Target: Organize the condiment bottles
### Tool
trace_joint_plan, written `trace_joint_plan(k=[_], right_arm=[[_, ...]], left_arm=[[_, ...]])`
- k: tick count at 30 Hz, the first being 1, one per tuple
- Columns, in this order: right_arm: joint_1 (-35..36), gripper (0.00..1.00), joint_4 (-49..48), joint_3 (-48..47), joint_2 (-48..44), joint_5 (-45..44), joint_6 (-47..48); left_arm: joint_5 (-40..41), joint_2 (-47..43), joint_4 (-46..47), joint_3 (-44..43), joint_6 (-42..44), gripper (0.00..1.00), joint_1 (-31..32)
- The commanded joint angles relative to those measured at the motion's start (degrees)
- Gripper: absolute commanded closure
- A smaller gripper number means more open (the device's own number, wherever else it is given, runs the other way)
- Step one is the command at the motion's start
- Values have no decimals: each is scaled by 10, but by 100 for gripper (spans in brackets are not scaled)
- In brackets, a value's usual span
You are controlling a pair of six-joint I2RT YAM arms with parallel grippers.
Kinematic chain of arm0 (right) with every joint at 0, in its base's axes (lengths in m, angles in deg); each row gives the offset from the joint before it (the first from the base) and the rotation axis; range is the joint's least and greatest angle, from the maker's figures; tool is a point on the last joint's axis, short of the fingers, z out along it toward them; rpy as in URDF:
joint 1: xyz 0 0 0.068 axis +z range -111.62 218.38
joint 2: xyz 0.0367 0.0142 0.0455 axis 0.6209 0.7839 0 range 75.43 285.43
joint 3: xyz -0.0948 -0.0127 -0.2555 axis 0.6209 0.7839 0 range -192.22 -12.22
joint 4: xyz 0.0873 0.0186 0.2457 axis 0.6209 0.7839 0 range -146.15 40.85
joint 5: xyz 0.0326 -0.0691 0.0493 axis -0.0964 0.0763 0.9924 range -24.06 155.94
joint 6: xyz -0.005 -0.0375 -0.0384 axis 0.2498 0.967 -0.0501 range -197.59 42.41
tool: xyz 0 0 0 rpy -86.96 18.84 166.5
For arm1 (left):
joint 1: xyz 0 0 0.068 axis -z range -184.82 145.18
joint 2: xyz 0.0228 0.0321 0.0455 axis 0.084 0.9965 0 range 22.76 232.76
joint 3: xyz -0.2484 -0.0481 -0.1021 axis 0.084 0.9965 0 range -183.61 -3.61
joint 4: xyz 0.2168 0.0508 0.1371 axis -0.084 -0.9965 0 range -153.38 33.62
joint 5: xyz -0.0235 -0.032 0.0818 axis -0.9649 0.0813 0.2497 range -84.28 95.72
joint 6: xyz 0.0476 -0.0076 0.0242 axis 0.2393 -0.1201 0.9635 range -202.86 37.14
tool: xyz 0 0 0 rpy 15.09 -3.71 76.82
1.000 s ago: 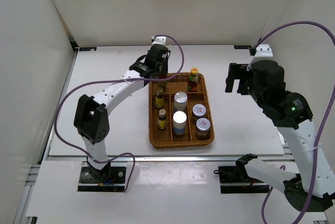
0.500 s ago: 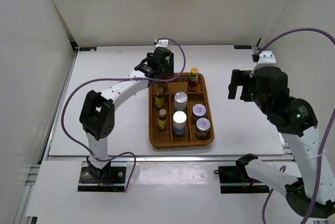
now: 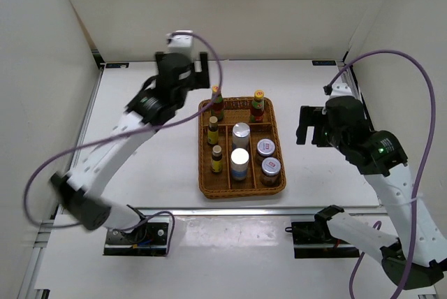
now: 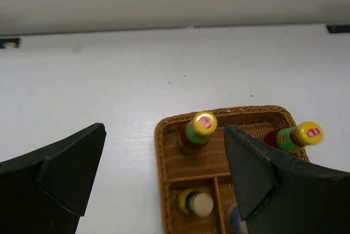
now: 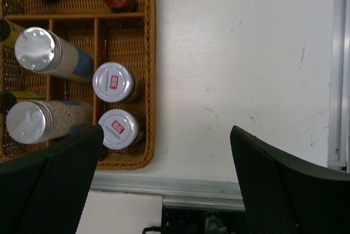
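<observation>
All the condiment bottles stand in the brown wicker tray [image 3: 206, 188]. Two yellow-capped sauce bottles [image 3: 217, 104] [image 3: 258, 105] fill its far compartment. Two small brown bottles [image 3: 213, 131] [image 3: 216, 160] line the left column. Two tall silver-lidded jars [image 3: 241, 133] [image 3: 239, 162] sit in the middle and two short jars [image 3: 265, 148] [image 3: 270, 168] on the right. My left gripper [image 3: 183, 63] hangs open, high above the tray's far left corner, with the left sauce bottle [image 4: 199, 130] standing free below it. My right gripper [image 3: 307, 126] is open over bare table, to the right of the tray [image 5: 149, 81].
White walls close in the table on three sides. A metal rail [image 5: 219, 187] runs along the near table edge. Purple cables [image 3: 391, 54] loop off both arms.
My left gripper opened, let go of the left sauce bottle in the tray's far compartment, and rose up and away to the left. The right arm shifted slightly.
</observation>
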Motion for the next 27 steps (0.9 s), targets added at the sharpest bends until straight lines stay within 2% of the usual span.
trace_joint_plan(k=[1, 5, 6, 9, 10, 14, 15, 16, 18, 22, 27], right_arm=[[-4, 0, -11, 29, -20, 23, -43], [-4, 0, -23, 55, -31, 16, -55], [-4, 0, -23, 64, -31, 16, -55], [-4, 0, -41, 83, -38, 22, -62], [-4, 0, -46, 90, -46, 22, -62], [-4, 0, -54, 106, -54, 28, -67], [-4, 0, -54, 114, -54, 28, -67], [-4, 0, -54, 120, -54, 28, -67], [-4, 0, -64, 141, -69, 33, -59], [-4, 0, -65, 182, -104, 33, -45], [-4, 0, -59, 203, -156, 16, -45]], left_arm=[[46, -169, -29, 77, 46, 0, 6], [46, -345, -29, 274, 62, 0, 6], [40, -411, -29, 305, 68, 0, 6], [32, -502, -54, 401, 62, 0, 6], [42, -555, -66, 419, 62, 0, 6], [59, -676, -114, 482, 28, 0, 6], [12, -698, -114, 488, 60, 0, 6], [11, -736, -91, 497, 68, 0, 6], [45, -762, -71, 516, 61, 0, 6], [40, -776, -71, 521, 61, 0, 6], [27, -728, -71, 521, 66, 0, 6]])
